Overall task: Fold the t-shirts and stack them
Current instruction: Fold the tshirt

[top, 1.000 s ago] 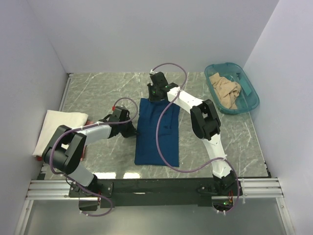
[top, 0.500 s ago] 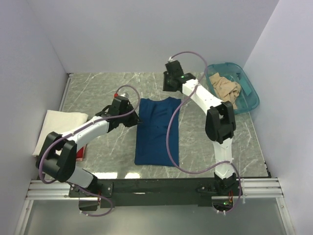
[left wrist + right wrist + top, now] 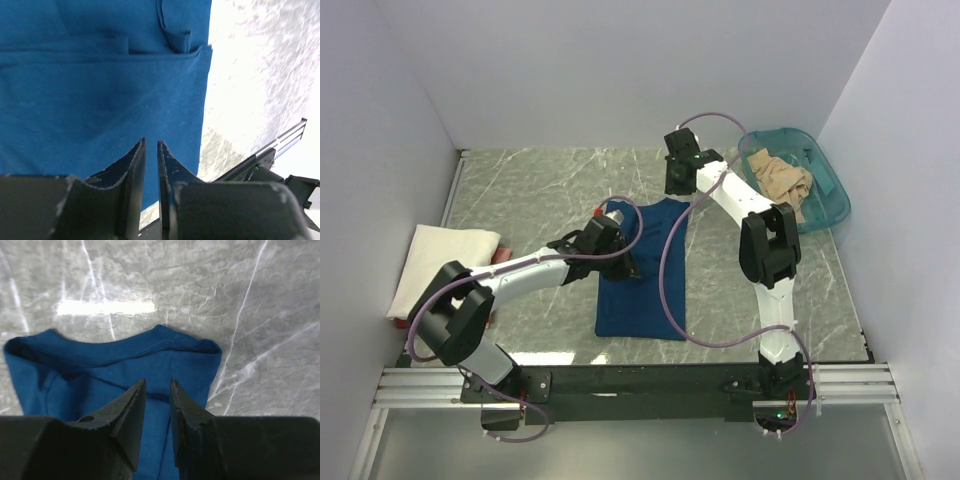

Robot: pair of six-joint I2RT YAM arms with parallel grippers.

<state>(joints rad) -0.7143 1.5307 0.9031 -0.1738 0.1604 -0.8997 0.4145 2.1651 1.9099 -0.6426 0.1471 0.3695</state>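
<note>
The navy t-shirt [image 3: 645, 290] lies on the table folded into a long narrow strip, its collar end at the far side. My left gripper [image 3: 632, 266] is low over the strip's left part; in the left wrist view [image 3: 151, 141] its jaws are almost together with nothing between them, above blue cloth [image 3: 100, 90]. My right gripper [image 3: 677, 183] hovers past the far collar edge, empty, with a narrow gap between its jaws [image 3: 157, 380] above the collar [image 3: 110, 352]. The cream-white t-shirt [image 3: 445, 262] lies folded at the left. The tan t-shirt [image 3: 780, 185] lies crumpled in the tub.
The teal translucent tub [image 3: 832, 205] stands at the far right corner. White walls enclose the marble table [image 3: 540, 185] on three sides. The arms' purple cables loop over the navy strip. The mounting rail [image 3: 640, 385] runs along the near edge.
My left gripper moved from the strip's left edge rightward over the cloth. My right gripper drew back from the collar edge toward the far right.
</note>
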